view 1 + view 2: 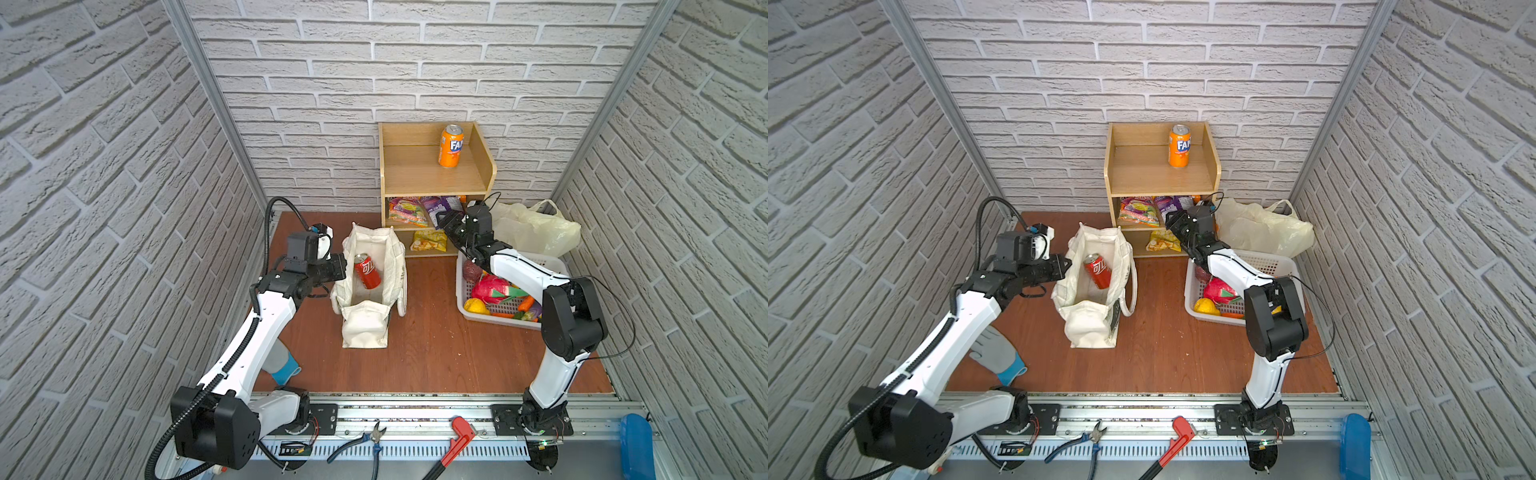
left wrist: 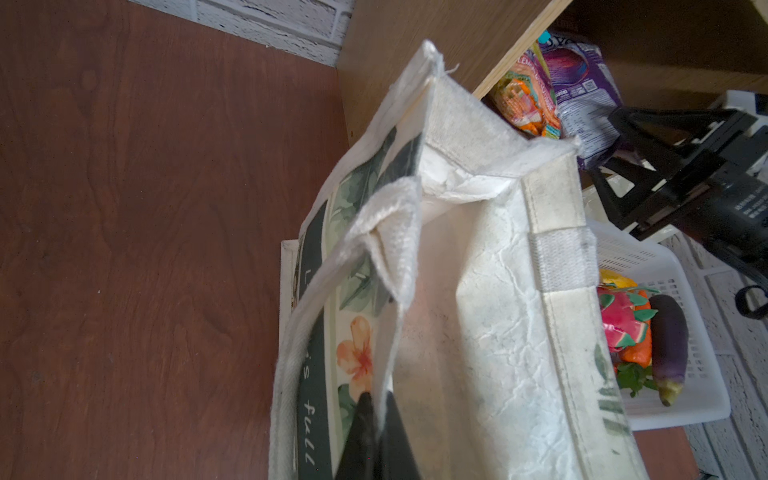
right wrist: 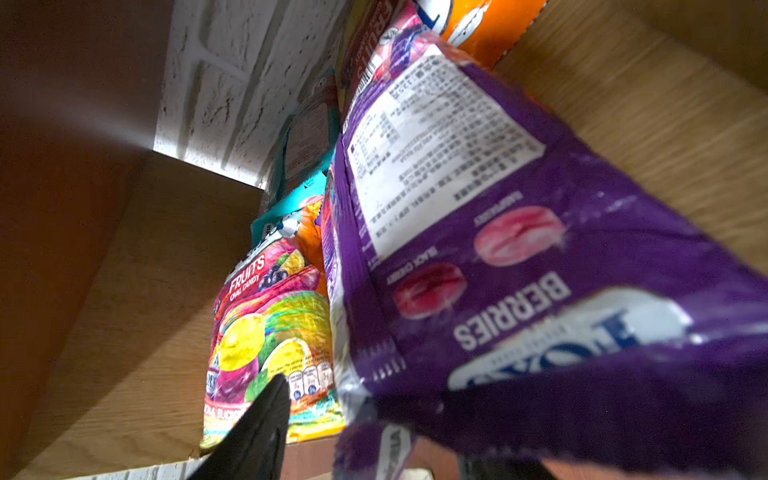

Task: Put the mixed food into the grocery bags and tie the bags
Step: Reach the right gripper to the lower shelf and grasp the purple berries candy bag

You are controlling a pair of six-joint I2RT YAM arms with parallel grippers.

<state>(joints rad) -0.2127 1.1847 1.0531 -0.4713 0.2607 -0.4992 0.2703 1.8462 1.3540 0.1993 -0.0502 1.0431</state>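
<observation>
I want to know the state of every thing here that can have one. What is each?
canvas tote: standing, mouth open.
red soda can: tilted inside the tote.
orange soda can: upright on the shelf unit.
plastic carrier bag: slumped, not tied.
purple snack packet: at the right pincer, grip unclear.
left pincer: shut on the tote's wall.
aubergine: lying in the white basket.

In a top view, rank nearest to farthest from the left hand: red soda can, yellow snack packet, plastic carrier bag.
1. red soda can, inside the canvas tote the left hand grips.
2. yellow snack packet, centre back.
3. plastic carrier bag, far right.
</observation>
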